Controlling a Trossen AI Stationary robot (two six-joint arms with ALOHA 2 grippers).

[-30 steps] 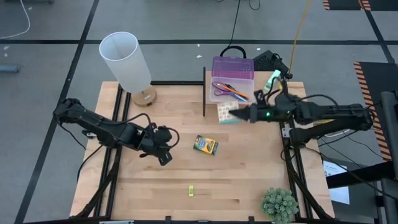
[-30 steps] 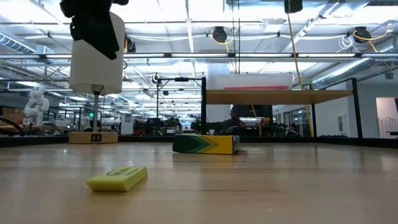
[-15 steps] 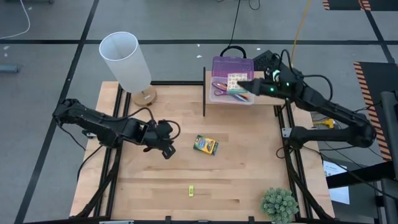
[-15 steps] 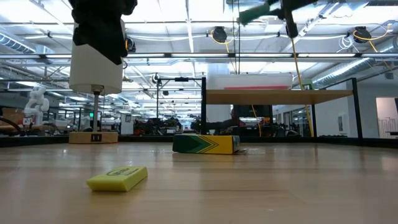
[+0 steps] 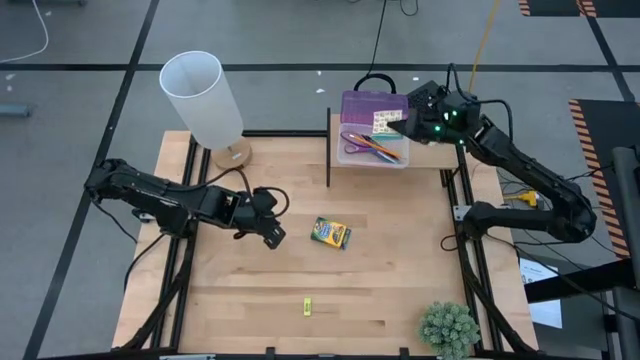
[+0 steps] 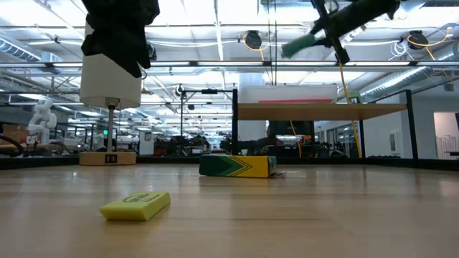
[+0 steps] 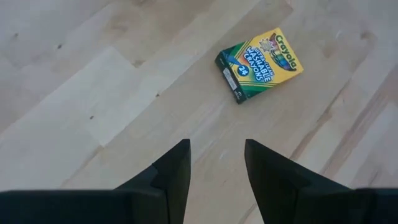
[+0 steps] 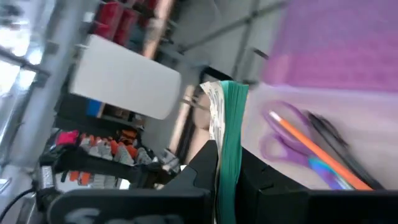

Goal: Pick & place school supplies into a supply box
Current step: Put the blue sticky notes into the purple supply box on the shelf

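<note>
Although the supply box [image 5: 374, 132] at the far edge of the table [image 5: 400, 290] already holds several items, the task is judged roughly two-thirds complete. Through its open top the high view shows the orange pencil [image 5: 372, 146], the purple-handled scissors [image 5: 352, 141] and at least one pen-like item, which cannot be told apart further; its purple lid [image 5: 374, 105] stands raised at the far side.

The right gripper [image 5: 392, 122] is poised directly over the box, its fingers pinched on the small notepad [image 5: 383, 122], a flat green-backed slab with a pale patterned face. The right wrist view confirms the slab clamped edgewise between the fingers with the box contents beyond. Judgement: this item is at the point of release but is not yet inside.

The left gripper [image 5: 270, 232] hovers over the table well to the near-left of the box, fingers spread and holding nothing. The left wrist view shows the crayon box [image 7: 259, 64] lying flat on the wood a little ahead of the fingertips. Judgement: this is the next pick, not yet begun.

Outstanding items:
- the crayon box, on the table well short of the supply box;
- the small yellow piece [image 5: 308, 307], farther still from the supply box, toward the table's near edge, untouched.
</note>
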